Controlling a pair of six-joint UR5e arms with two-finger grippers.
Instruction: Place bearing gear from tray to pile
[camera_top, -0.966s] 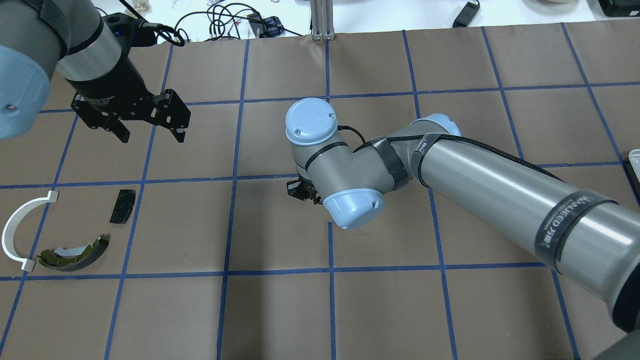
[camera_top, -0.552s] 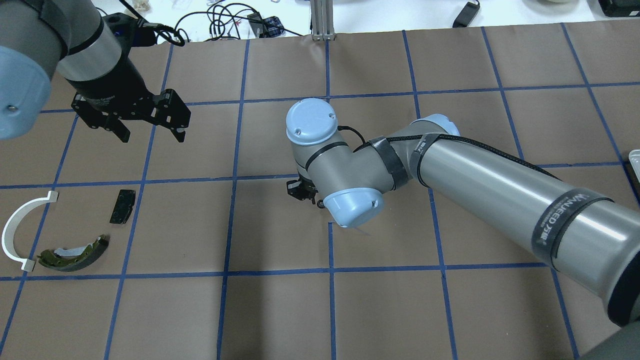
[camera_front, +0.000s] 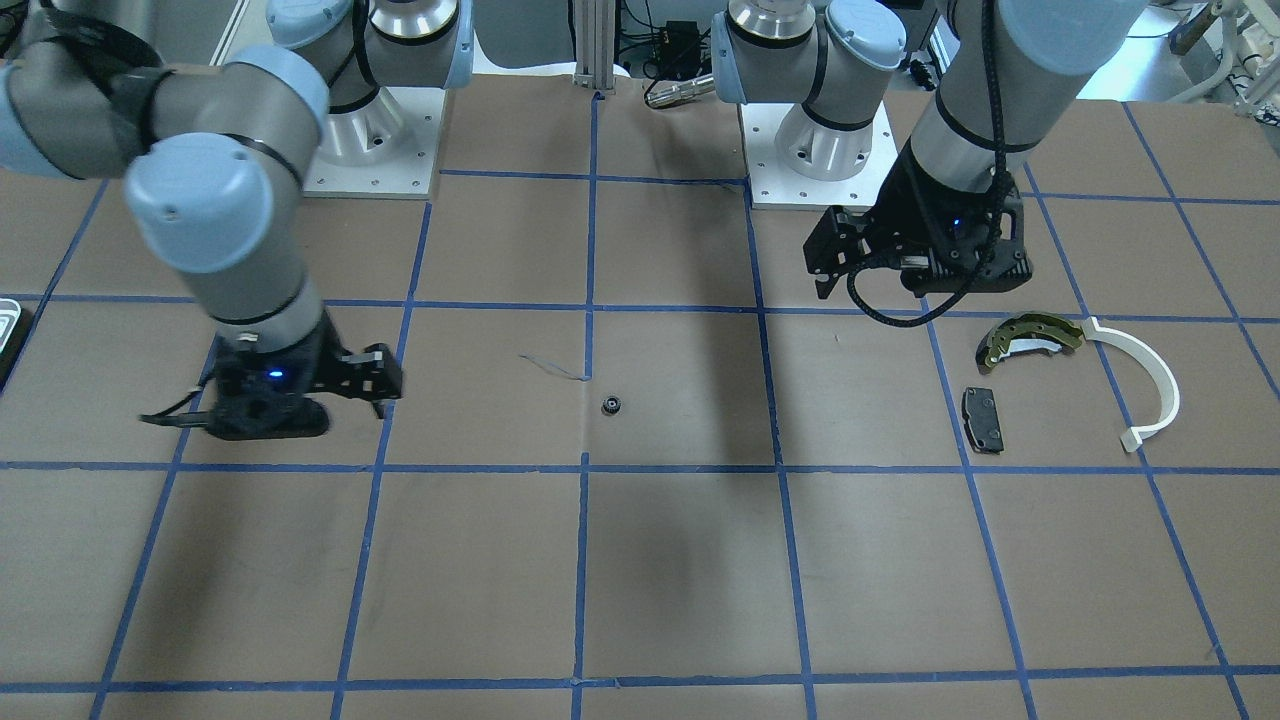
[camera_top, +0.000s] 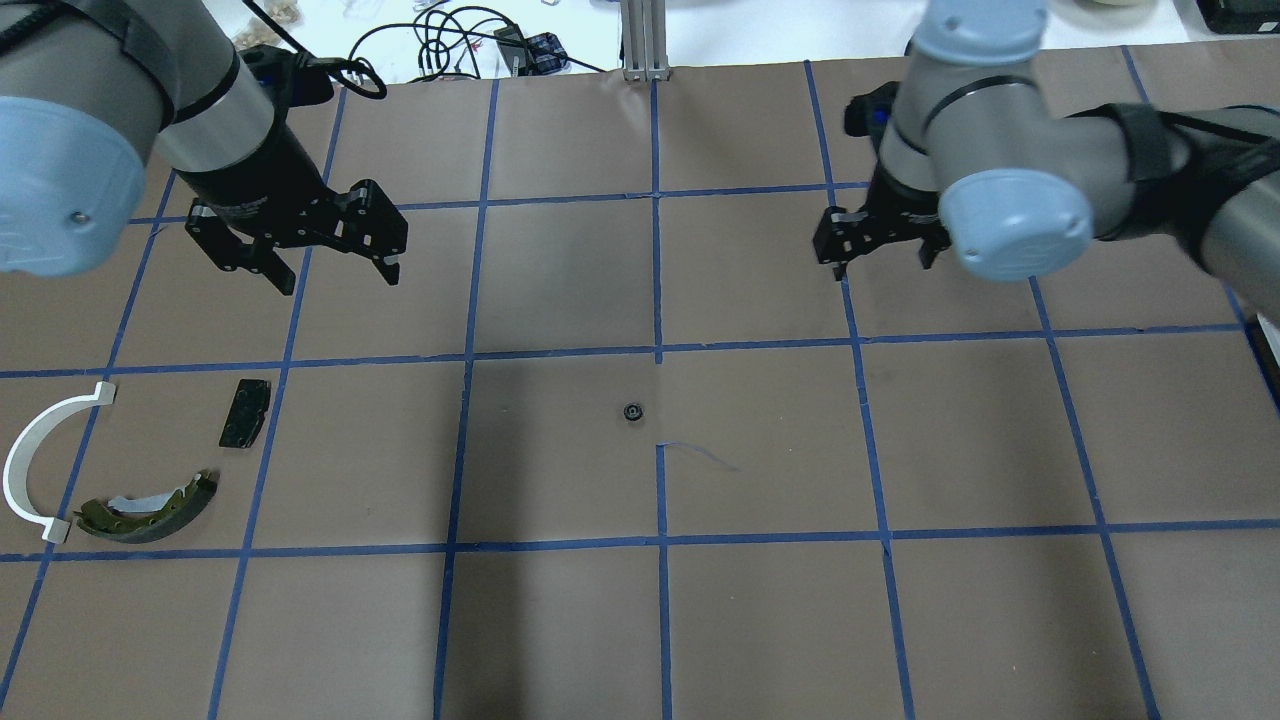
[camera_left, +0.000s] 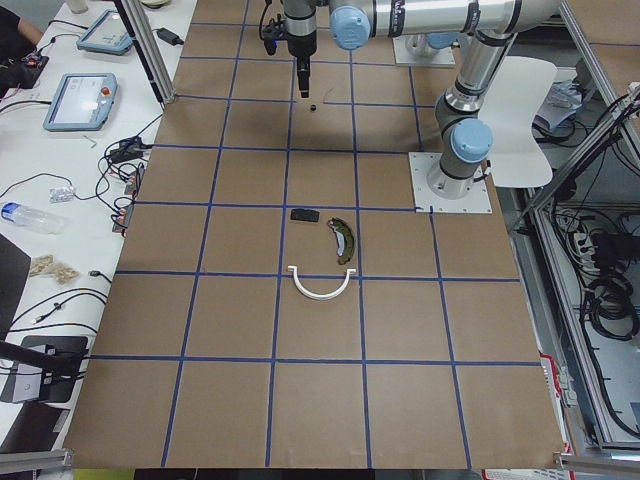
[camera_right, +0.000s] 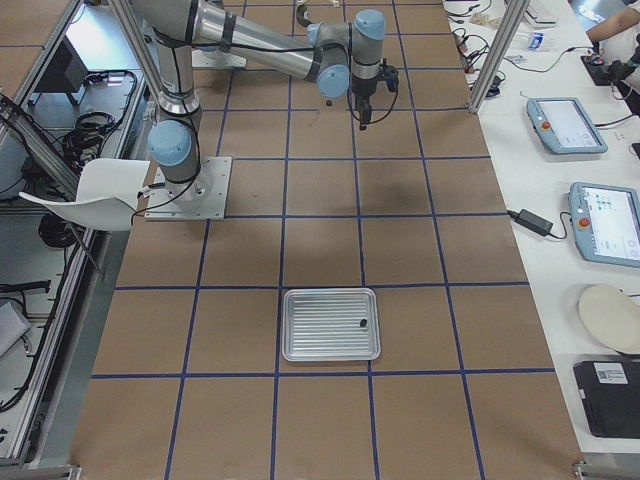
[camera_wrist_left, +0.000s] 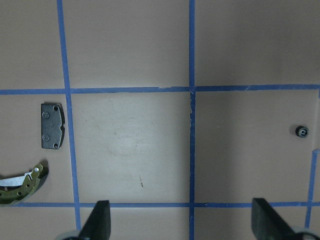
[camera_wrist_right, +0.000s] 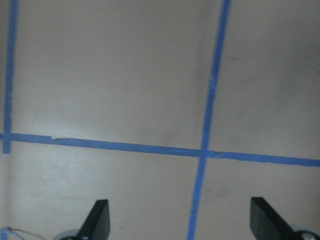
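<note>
Both claws spread & empty, L gripper (camera_top: 338, 275) and R gripper (camera_top: 880, 262) hovering over the table (camera_top: 760, 620) w/ the bearing gear (camera_top: 632, 411) lying loose btwn them, well apart from the pile (camera_top: 150, 505): tiny round part, so 1 off-ctr pinch could roll it away.

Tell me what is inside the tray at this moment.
In the exterior right view the tray holds one small dark part on its ribbed floor, too small to identify. Nothing covers the tray there.
</note>
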